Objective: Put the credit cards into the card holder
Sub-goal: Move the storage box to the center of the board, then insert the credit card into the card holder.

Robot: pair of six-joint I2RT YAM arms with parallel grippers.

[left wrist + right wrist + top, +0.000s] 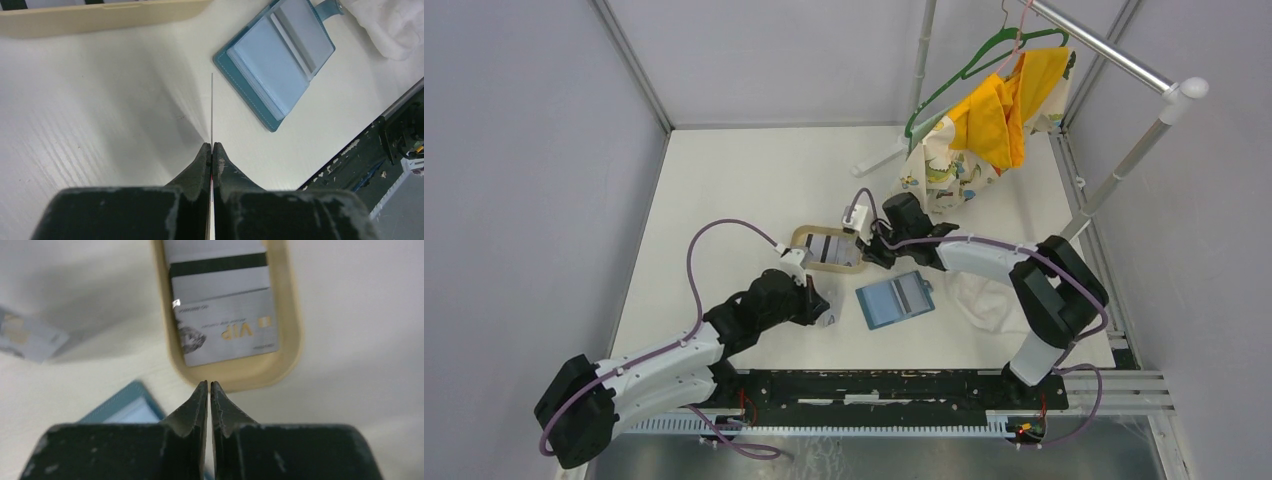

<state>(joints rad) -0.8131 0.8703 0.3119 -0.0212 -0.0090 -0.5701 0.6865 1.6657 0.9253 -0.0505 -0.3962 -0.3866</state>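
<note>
The blue card holder [896, 300] lies open on the table, its clear pockets facing up; it also shows in the left wrist view [276, 59]. My left gripper [824, 312] is shut on a thin pale card [212, 107], seen edge-on, held to the left of the holder. This card also shows in the right wrist view [27, 337]. More credit cards [227, 332], a silver one and a pale one with a black stripe, lie in the tan tray [287, 347]. My right gripper [209, 384] is shut and empty, its tips just at the tray's right rim.
The tan tray [802, 240] sits behind the holder. A white cloth [984, 300] lies right of the holder, also in the left wrist view [395, 25]. A rack with a green hanger and yellow garment [1004, 110] stands at the back right. The black rail [874, 385] runs along the near edge.
</note>
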